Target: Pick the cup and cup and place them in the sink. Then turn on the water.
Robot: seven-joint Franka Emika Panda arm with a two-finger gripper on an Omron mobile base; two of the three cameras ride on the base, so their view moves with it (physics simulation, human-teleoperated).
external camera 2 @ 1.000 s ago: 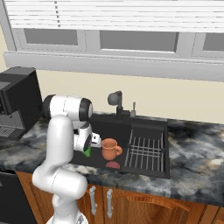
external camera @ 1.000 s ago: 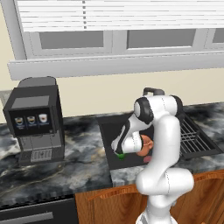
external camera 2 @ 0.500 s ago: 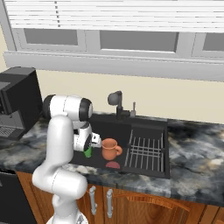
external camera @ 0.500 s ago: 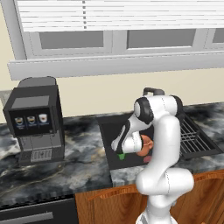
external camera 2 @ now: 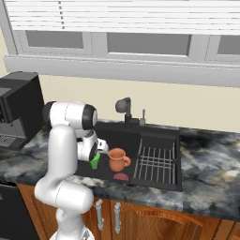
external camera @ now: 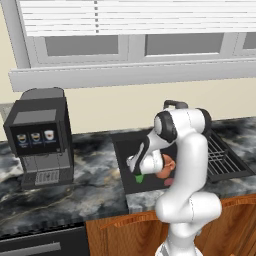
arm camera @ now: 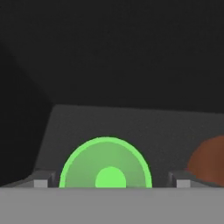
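The bright green cup (arm camera: 106, 164) stands upright on the floor of the black sink (external camera 2: 117, 138), seen from above in the hand view. My gripper (arm camera: 109, 183) is open, one fingertip (arm camera: 41, 181) on each side of the cup and apart from it. From the base views the gripper (external camera: 136, 170) (external camera 2: 93, 155) hangs low in the sink's left part, the green cup (external camera: 139, 178) (external camera 2: 95, 161) peeking out under it. A reddish rounded shape (external camera 2: 121, 177) lies by the sink's front wall; I cannot tell what it is. The black faucet (external camera 2: 124, 107) stands behind the sink, no water running.
A terracotta-brown jug (external camera 2: 117, 159) (external camera: 167, 164) (arm camera: 210, 159) stands in the sink just right of the green cup. The wire rack (external camera 2: 157, 161) fills the sink's right part. A black coffee machine (external camera: 42, 135) sits on the marble counter (external camera: 95, 175) to the left.
The jaws have opened off the green cup, which now stands free in the sink. The arm has hardly moved.
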